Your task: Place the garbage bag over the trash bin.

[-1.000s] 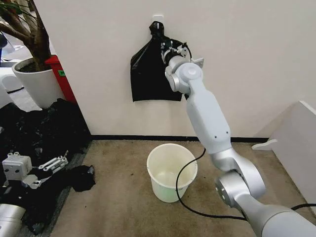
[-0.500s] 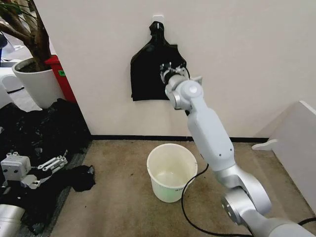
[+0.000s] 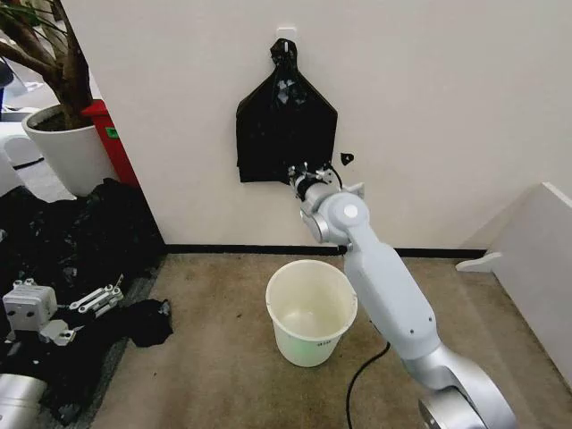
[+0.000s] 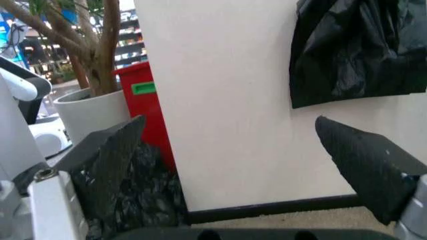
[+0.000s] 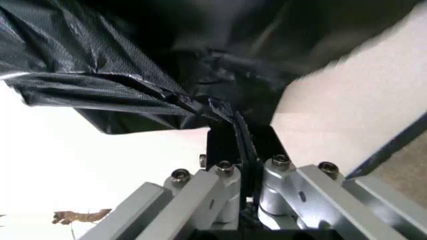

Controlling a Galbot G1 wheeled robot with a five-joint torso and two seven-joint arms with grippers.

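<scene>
A flat black bundle with a knotted top hangs from a hook on the wall. My right gripper is at the bundle's lower edge. In the right wrist view its fingers are shut on a fold of thin glossy black plastic, the garbage bag, which runs up into the bundle. The trash bin, a cream-white bucket, stands open on the carpet below, just left of the right arm. My left gripper rests low at the left over black plastic, with its fingers open.
A heap of black plastic covers the floor at the left. Behind it stand a white plant pot and a red box. White furniture stands at the right. A black cable hangs from the right arm.
My right gripper has gone down the front of the bundle, from near the knot to its lower edge. The left arm and the bin have stayed put.
</scene>
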